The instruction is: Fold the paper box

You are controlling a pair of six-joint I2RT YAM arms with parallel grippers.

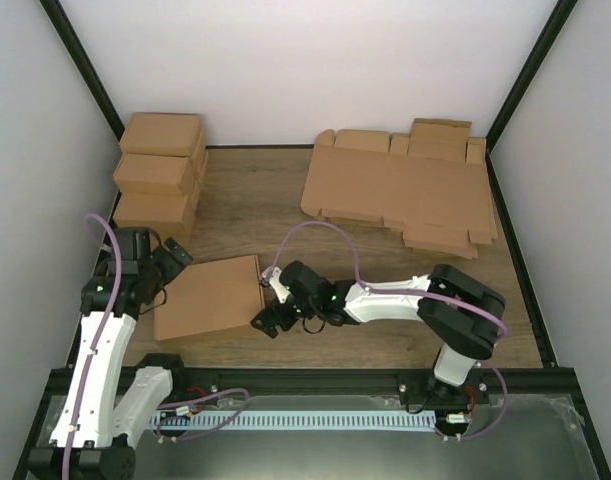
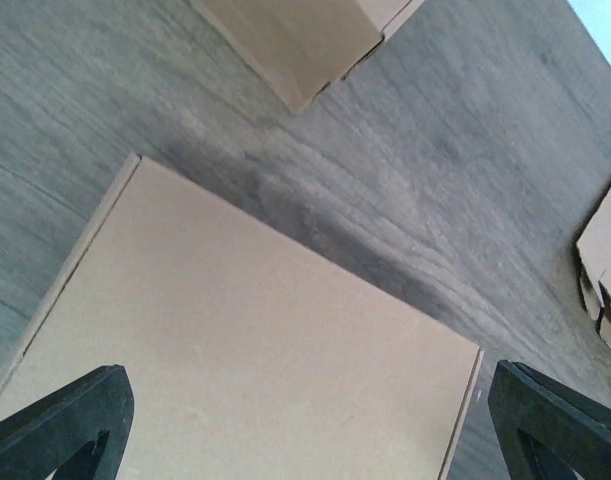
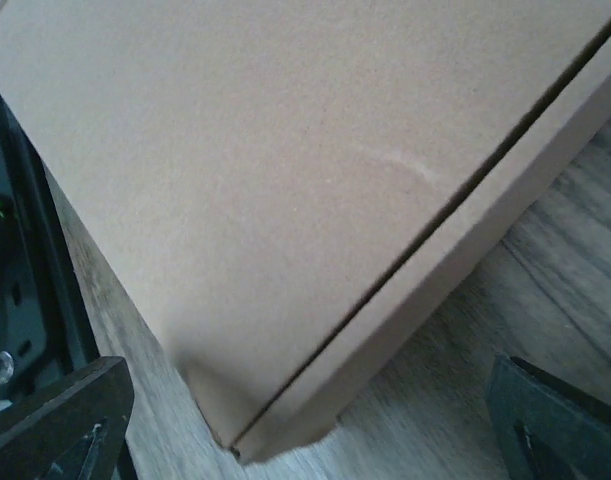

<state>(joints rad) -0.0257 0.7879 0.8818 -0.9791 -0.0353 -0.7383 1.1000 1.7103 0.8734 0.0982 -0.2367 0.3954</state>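
Observation:
The paper box [image 1: 210, 297] lies on the wooden table as a closed, flat brown box, its lid down. My left gripper [image 1: 173, 260] hovers at the box's far left corner, open. In the left wrist view the lid [image 2: 245, 340] fills the space between the wide-apart fingertips [image 2: 70, 420] of the left gripper [image 2: 305, 440]. My right gripper [image 1: 265, 298] stands open at the box's right side, its jaws spanning that edge without touching. The right wrist view shows the box's corner and lid seam [image 3: 285, 180] between the fingers [image 3: 560, 420] of the right gripper [image 3: 305, 430].
Finished brown boxes [image 1: 160, 170] are stacked at the back left, one corner showing in the left wrist view [image 2: 305, 40]. A thick sheaf of flat cardboard blanks [image 1: 400, 190] lies at the back right. A black frame rail [image 1: 305, 380] runs along the near edge.

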